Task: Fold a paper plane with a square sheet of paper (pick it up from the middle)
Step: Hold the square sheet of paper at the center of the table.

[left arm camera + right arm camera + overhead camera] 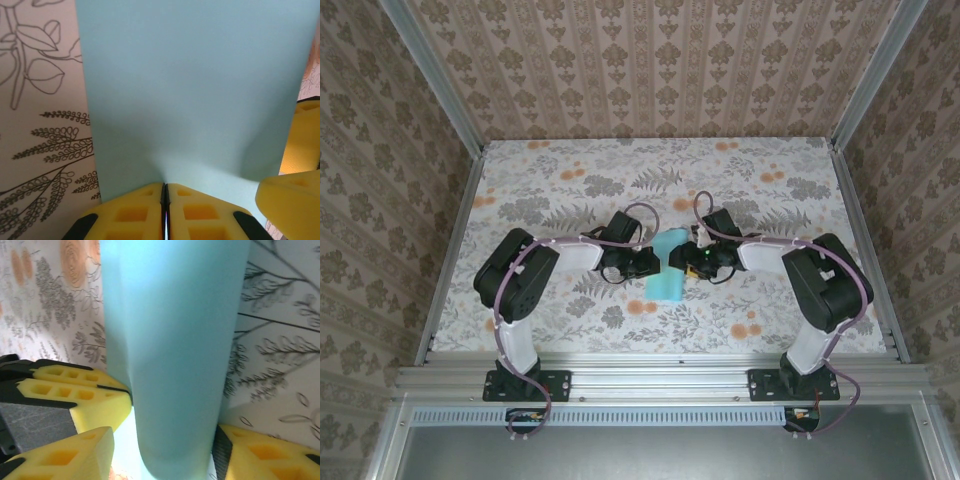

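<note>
As the top camera shows it, the turquoise sheet (667,270) sits on the counter (570,170), centre, curled, between left gripper (646,262) and right gripper (686,262). Left wrist: left jaws pressed together, pinching the sheet's (190,90) near edge; floral counter to its left. Right wrist: right jaws stand apart, straddling the curled sheet (175,340) without gripping; left gripper's fingers (85,395) clamp its edge.

The floral table (570,190) has folded turquoise paper (667,274) at its middle.

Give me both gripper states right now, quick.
Left gripper: closed, pinching the edge of the turquoise paper.
Right gripper: open, straddling the paper.
</note>
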Motion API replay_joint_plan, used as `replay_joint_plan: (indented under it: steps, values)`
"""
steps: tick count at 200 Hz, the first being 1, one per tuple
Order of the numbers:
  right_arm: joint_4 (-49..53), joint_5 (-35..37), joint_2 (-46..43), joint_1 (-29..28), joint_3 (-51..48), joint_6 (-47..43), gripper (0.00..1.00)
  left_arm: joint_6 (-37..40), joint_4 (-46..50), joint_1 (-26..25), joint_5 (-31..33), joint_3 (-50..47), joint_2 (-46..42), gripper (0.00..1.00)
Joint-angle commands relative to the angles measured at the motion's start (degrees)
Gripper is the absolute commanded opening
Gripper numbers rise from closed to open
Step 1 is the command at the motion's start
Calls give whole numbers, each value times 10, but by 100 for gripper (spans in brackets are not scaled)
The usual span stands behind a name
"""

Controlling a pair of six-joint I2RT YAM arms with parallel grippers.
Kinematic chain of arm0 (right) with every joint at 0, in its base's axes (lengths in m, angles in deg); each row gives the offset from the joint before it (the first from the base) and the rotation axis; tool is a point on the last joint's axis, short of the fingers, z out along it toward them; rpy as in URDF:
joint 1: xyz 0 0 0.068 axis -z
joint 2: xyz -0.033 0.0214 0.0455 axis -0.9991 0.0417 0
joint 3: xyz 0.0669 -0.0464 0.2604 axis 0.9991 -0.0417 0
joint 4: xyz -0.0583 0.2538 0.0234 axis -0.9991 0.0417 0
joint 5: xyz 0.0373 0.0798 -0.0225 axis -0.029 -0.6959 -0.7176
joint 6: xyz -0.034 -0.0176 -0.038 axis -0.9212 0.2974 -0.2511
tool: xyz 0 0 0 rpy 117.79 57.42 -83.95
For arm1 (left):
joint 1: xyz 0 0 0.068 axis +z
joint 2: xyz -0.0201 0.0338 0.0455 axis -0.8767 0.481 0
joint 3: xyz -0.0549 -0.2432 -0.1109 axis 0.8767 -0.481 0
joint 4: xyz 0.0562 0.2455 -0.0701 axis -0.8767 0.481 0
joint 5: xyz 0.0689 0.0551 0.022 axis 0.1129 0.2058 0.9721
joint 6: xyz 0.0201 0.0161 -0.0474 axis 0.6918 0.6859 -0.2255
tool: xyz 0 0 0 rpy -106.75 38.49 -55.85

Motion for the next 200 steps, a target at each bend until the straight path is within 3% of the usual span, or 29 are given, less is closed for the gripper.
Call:
replay_joint_plan:
  steps: [1, 82, 155, 200]
  values:
    - [103, 62, -34, 3, 23, -42, 58, 7, 0, -4, -1, 12, 17, 11]
    - [154, 100, 2, -13, 86, -68, 58, 2, -8, -6, -17, 27, 21, 12]
    - [172, 126, 14, -12, 89, -83, 47, 5, -6, -6, -29, 30, 6, 14]
    - [165, 105, 21, -8, 85, -102, 39, 5, 4, -4, -30, 36, -16, 21]
